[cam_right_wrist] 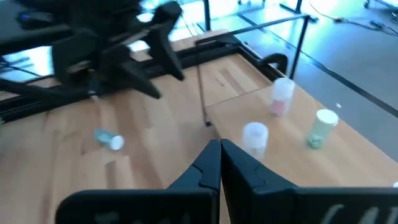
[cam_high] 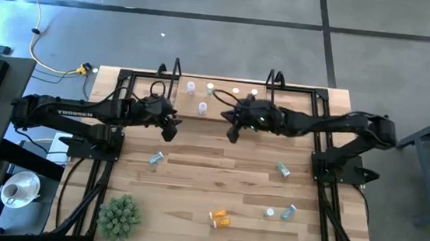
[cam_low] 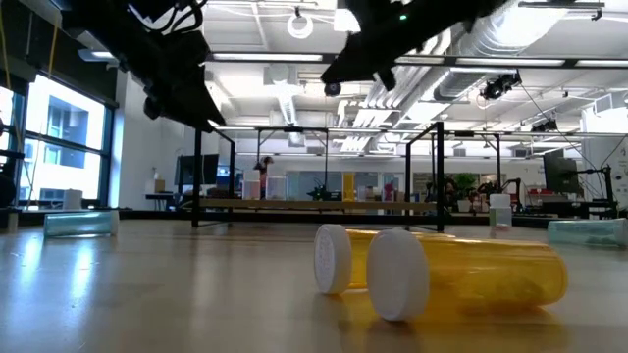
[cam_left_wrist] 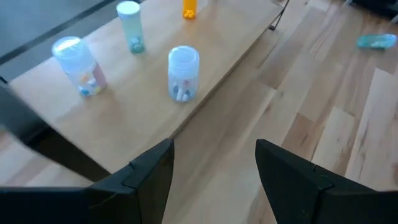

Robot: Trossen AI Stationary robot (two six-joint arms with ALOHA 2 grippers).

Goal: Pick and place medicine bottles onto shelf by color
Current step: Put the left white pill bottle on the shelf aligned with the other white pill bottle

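The light-wood shelf (cam_high: pixel 224 107) stands at the table's far middle with several medicine bottles upright on it. In the left wrist view these are two whitish ones (cam_left_wrist: pixel 183 73) (cam_left_wrist: pixel 78 65), a teal one (cam_left_wrist: pixel 130 26) and an orange one (cam_left_wrist: pixel 189 7). My left gripper (cam_high: pixel 169 132) (cam_left_wrist: pixel 214 177) is open and empty, hovering just in front of the shelf's left end. My right gripper (cam_high: pixel 232 134) (cam_right_wrist: pixel 219 155) is shut and empty, in front of the shelf's middle. Two orange bottles (cam_high: pixel 220 218) (cam_low: pixel 461 275) lie on their sides near the front edge.
Teal bottles lie on the table at the left (cam_high: pixel 155 158), the right (cam_high: pixel 282 169) and the front right (cam_high: pixel 289 213), next to a small white-capped bottle (cam_high: pixel 269 213). A green spiky plant ball (cam_high: pixel 119 215) sits at the front left corner. Black frame rails (cam_high: pixel 115 104) run along both sides.
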